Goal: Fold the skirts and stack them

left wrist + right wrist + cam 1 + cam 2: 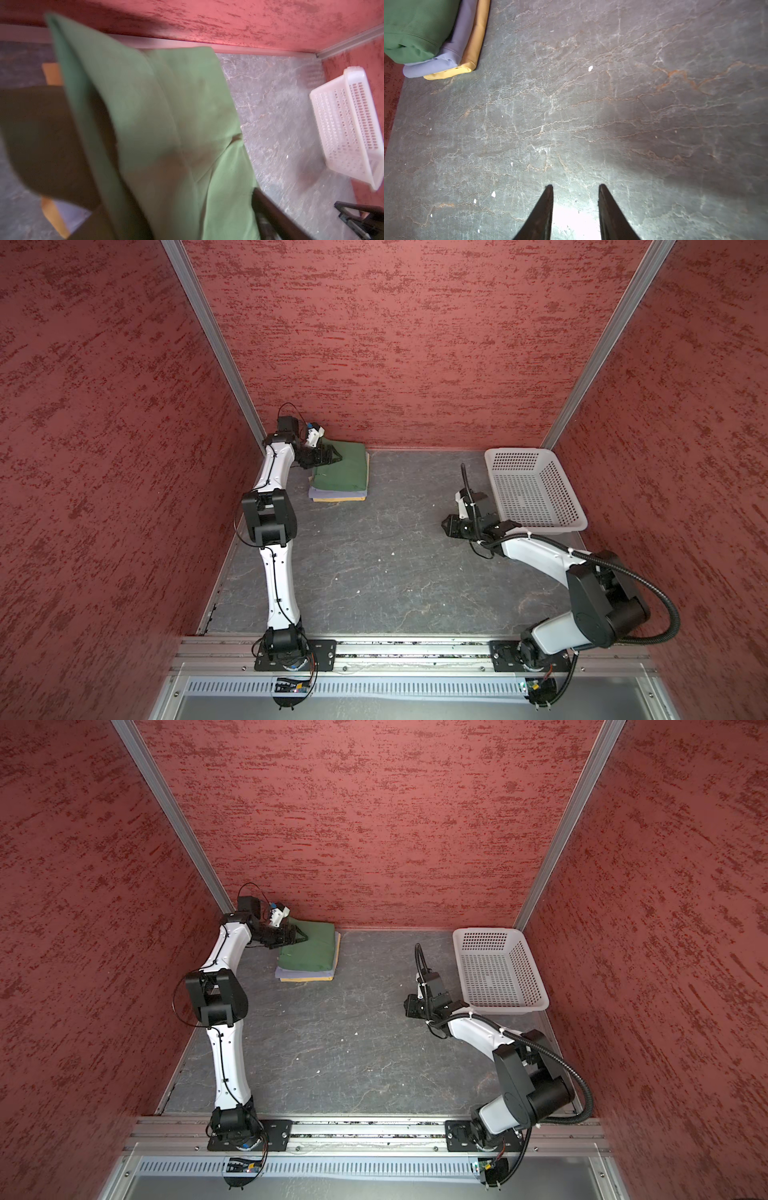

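Topping 3-skirt stack (337, 494), green skirt (343, 472) corner stands raised between parted jaws of left gripper (328, 456), likely mid-release; right gripper (575, 187) jaws apart, empty.

Green skirt (158, 124): motion-blurred in the left wrist view.
Mustard skirt (338, 499): mostly covered, only an edge showing, left of centre.

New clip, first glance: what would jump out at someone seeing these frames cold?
In the far left corner of the grey table, three folded garments are stacked: a dark green cloth skirt on top, a pale lavender-grey skirt beneath, a mustard yellow skirt at the bottom, with the left end effector at the green one's back corner. A white perforated plastic basket sits empty at far right. Beside it, the right end effector hovers open.
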Tool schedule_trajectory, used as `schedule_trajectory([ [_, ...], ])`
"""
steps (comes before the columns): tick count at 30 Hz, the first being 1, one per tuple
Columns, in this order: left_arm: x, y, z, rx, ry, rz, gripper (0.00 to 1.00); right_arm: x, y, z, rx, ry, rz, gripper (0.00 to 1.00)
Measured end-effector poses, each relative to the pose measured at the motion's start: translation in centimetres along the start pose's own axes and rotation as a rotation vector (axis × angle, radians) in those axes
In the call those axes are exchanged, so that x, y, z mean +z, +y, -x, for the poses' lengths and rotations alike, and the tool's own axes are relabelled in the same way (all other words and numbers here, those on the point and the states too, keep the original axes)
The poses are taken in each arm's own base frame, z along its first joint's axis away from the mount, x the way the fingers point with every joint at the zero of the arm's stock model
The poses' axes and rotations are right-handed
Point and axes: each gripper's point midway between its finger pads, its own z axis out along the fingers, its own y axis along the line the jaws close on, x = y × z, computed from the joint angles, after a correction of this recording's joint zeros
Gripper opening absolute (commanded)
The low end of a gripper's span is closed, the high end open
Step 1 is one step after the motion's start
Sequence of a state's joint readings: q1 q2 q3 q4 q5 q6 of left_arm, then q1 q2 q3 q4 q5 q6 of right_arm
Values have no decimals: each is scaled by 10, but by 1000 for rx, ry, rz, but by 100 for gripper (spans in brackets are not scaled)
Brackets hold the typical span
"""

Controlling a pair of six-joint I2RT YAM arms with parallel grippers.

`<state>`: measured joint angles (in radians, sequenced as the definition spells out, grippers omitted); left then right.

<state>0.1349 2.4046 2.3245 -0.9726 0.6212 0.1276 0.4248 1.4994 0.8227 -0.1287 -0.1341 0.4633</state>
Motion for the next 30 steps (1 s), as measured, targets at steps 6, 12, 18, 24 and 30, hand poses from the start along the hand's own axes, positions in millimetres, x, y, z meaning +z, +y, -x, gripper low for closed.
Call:
schedule_trajectory([
  [6,-6,10,0,-50,-18,36,99,-5,3,4,-4,-17,8,38],
  [12,-36,-5,5,-36,-77,90,99,-5,-2,1,-21,-7,-15,43],
  [18,-86,-69,9,117,-212,156,100,-21,-8,10,-83,-51,-70,65],
  [24,-102,-150,-46,300,-312,168,99,-52,-14,36,-160,-176,-152,82],
  [30,-91,-178,-114,415,-342,235,99,-76,-39,47,-212,-270,-278,99],
])
